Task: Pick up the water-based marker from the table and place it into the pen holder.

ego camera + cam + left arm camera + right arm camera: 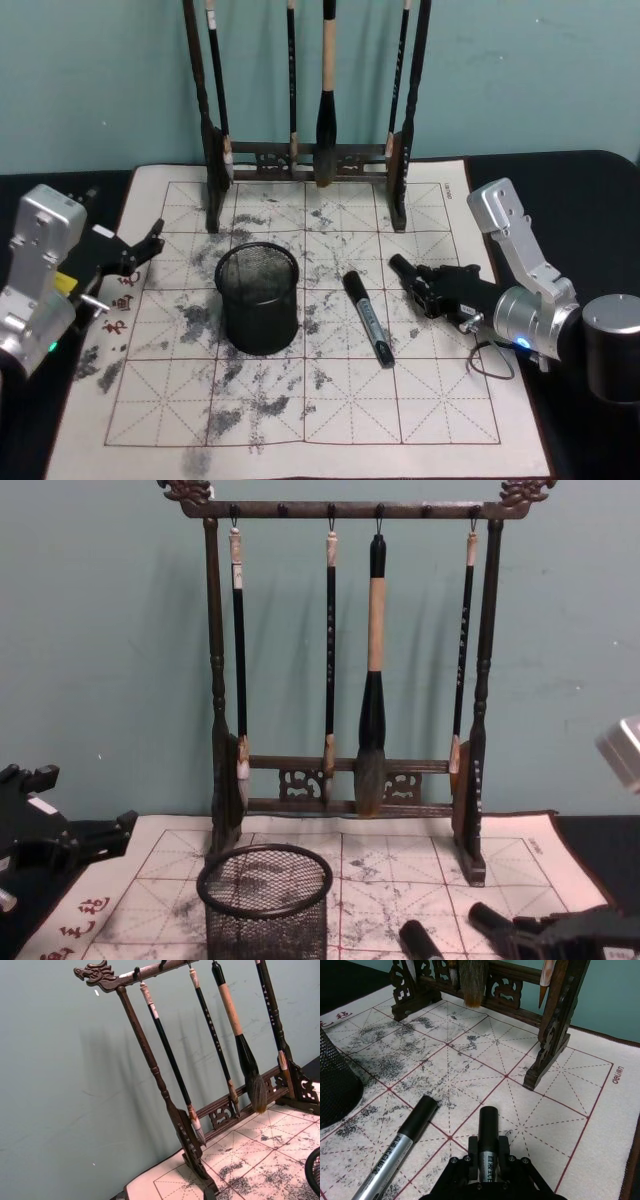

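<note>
My right gripper point(427, 287) point(488, 1161) is shut on a water-based marker point(403, 267) point(488, 1127), low over the mat to the right of the pen holder; its black cap point(489, 918) sticks out past the fingers. Whether it touches the mat I cannot tell. A second marker point(368, 318) point(395, 1152), silver with a black cap, lies flat on the mat between the gripper and the holder. The pen holder point(257, 300) point(265, 900) is a black mesh cup standing upright with nothing in it. My left gripper point(140, 250) point(70, 835) is parked open at the mat's left edge.
A tall dark wooden rack point(310, 160) point(345, 780) of hanging calligraphy brushes stands at the back of the ink-stained grid mat point(330, 410). The dark cylinder point(612, 345) off the mat at the far right is part of my right arm.
</note>
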